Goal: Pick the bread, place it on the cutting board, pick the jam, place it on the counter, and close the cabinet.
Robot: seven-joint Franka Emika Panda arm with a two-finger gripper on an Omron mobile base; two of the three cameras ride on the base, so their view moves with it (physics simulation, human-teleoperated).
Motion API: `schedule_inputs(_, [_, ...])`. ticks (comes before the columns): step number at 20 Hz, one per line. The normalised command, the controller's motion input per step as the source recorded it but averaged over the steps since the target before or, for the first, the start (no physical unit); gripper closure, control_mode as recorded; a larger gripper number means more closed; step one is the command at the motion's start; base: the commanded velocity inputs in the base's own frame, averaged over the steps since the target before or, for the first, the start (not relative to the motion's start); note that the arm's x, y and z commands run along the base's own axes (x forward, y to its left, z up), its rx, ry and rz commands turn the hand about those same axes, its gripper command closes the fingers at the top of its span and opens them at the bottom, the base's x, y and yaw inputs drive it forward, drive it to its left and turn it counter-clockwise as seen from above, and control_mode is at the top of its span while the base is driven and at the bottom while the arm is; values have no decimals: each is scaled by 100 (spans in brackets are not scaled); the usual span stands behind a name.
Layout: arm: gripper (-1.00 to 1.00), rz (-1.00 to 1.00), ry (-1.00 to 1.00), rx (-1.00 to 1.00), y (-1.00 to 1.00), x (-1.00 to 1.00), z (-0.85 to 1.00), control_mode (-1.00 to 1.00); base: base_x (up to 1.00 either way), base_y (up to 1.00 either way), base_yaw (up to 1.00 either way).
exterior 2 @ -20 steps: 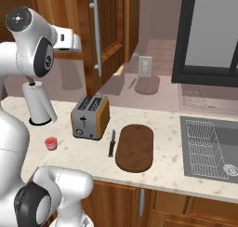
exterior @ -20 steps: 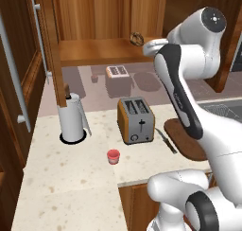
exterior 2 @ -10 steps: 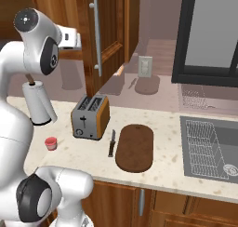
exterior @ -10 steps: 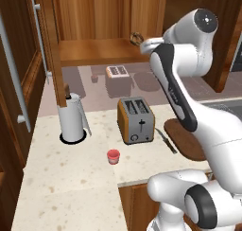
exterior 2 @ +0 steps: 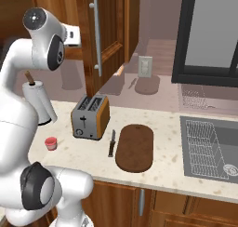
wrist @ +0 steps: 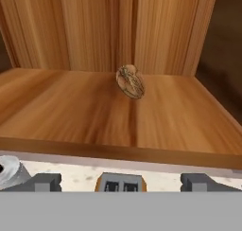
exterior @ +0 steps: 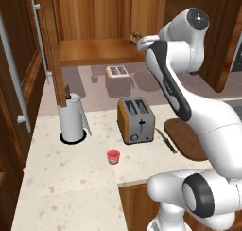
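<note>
The bread (wrist: 130,81), a small brown knotted lump, lies toward the back of the wooden shelf in the open cabinet (exterior: 94,50). My gripper (wrist: 123,182) is open at the shelf's front edge, short of the bread, with nothing between its fingertips (wrist: 45,182). From the left base view, the gripper (exterior: 141,40) hovers just right of the bread (exterior: 134,36). The red jam (exterior: 113,156) jar stands on the beige counter (exterior: 71,178) in front of the toaster, also seen as the jam (exterior 2: 51,143). The oval cutting board (exterior 2: 135,147) lies bare to the toaster's right.
A toaster (exterior 2: 90,116) stands mid-counter, with a knife (exterior 2: 112,143) between it and the board. A paper towel roll (exterior: 73,119) sits to the left under the open cabinet door (exterior: 52,50). A sink (exterior 2: 209,147) is at the far right.
The arm has swung a little left and forward, bringing the open gripper closer to the bread on the shelf. Nothing on the counter has moved.
</note>
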Motion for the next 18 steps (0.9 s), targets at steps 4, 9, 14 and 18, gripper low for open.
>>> schedule_inputs(4, [-100,0,0,0,0,25,0,-100,0,0,0])
schedule_inputs(9, [-100,0,0,0,0,27,-9,-100,0,0,0])
schedule_inputs(14, [-100,0,0,0,0,22,-7,-100,0,0,0])
schedule_inputs(18, [-100,0,0,0,-1,25,-5,-100,0,0,0])
